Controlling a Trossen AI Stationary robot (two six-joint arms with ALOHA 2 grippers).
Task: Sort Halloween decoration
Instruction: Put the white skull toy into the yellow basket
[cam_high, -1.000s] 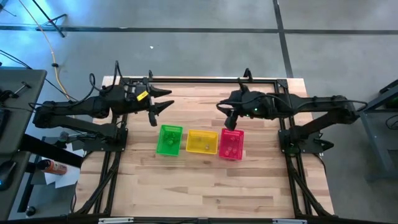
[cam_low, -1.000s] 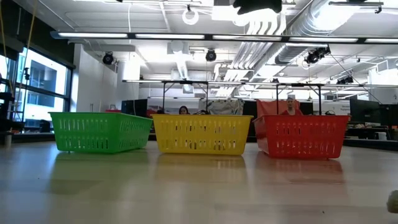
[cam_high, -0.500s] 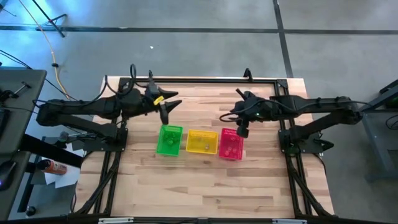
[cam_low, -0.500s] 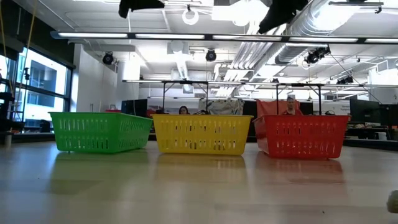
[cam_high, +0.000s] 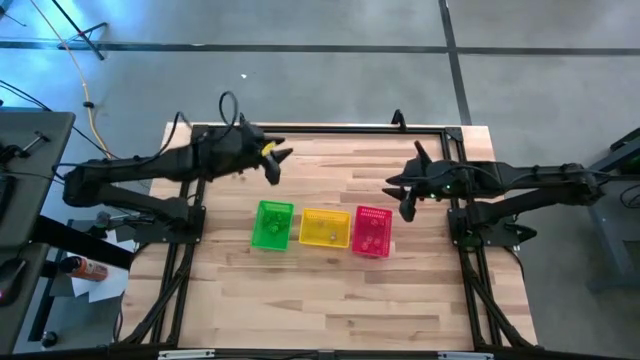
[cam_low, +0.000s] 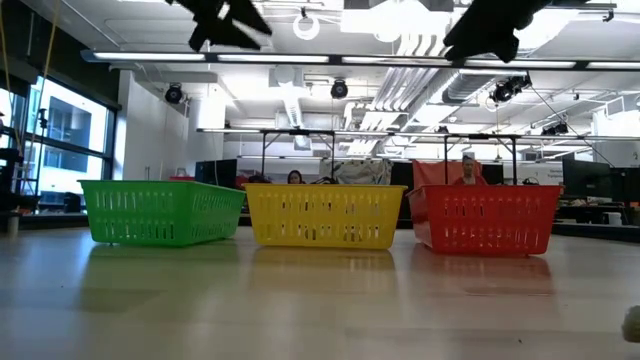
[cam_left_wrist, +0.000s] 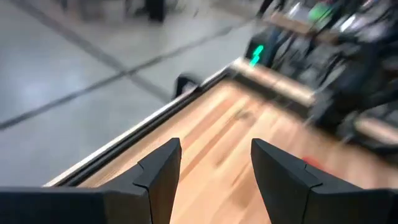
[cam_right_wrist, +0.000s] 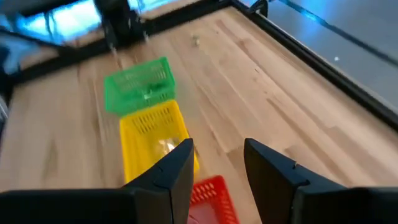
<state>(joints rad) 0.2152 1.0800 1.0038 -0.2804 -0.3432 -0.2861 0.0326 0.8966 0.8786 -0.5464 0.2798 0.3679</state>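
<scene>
Both arms have pulled back from the baskets (cam_high: 320, 228): left gripper (cam_high: 277, 164) and right gripper (cam_high: 404, 202) hang high over the table (cam_high: 330, 290), fingers spread and empty. Some trinkets still lie on the table, so sorting looks unfinished

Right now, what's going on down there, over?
Left tool and right tool open, empty, raised off the table. Trinkets sit in the green basket, yellow basket and pink basket. Nothing in the way.
</scene>
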